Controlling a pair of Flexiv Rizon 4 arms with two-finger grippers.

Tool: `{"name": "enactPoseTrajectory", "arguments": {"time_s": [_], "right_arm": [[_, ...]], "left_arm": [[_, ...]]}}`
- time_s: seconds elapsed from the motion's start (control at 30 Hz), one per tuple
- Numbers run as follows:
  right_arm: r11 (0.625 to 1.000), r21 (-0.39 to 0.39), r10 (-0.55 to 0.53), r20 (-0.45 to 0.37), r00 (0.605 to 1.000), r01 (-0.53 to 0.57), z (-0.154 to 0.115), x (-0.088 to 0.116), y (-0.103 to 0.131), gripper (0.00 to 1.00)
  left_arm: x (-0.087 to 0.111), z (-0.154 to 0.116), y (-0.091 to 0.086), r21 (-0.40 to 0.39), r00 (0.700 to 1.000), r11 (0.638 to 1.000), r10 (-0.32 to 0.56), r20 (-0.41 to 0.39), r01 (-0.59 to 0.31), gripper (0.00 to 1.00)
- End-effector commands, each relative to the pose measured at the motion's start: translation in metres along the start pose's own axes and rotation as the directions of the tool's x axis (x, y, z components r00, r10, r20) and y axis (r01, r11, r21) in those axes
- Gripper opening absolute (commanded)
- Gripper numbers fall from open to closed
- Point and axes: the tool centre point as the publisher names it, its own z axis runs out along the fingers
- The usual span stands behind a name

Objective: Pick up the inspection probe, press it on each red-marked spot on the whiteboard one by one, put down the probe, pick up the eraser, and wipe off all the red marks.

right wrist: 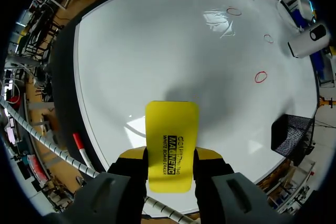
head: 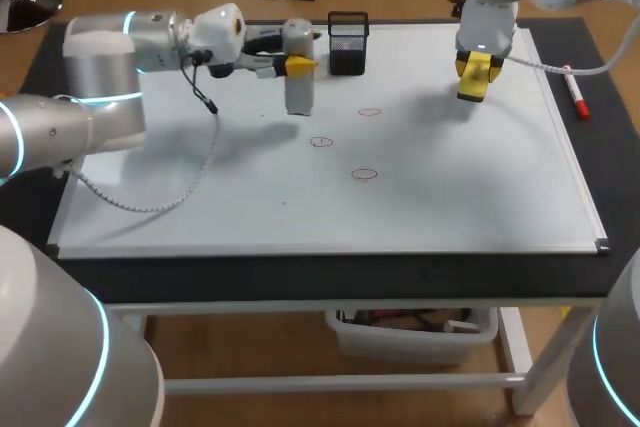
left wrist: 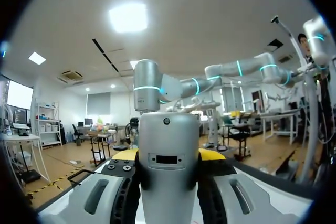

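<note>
The left jaws are clenched on the inspection probe (head: 299, 95), which stands upright at about 11 o'clock from the middle of the whiteboard (head: 200, 187). The three red marks (head: 321, 142) lie between the probe's 3 and 5 o'clock. Toward the board's 2 o'clock, the right jaws grasp the yellow eraser (head: 474, 77) above the surface.

Left gripper (left wrist: 168, 157): both yellow fingertips (left wrist: 212, 154) pressed against opposite sides of the inspection probe (left wrist: 168, 145), so the grip is closed. The probe is a grey cylinder with a rounded end, upright between the fingers. Whiteboard (left wrist: 275, 203) below the gripper. Right arm (left wrist: 147, 90), with cyan rings, stands beyond the probe.
</note>
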Motion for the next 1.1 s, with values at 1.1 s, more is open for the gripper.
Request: {"name": "enactPoseTrajectory", "arguments": {"time_s": [1.1], "right_arm": [[1.0,0.002,-0.002,-0.004,1.0,0.002,-0.002,0.001,0.0,0.0]], "left_arm": [[-0.021,-0.18,-0.045,-0.022,0.918,0.997,0.076,0.389,-0.073,0.0]]}}
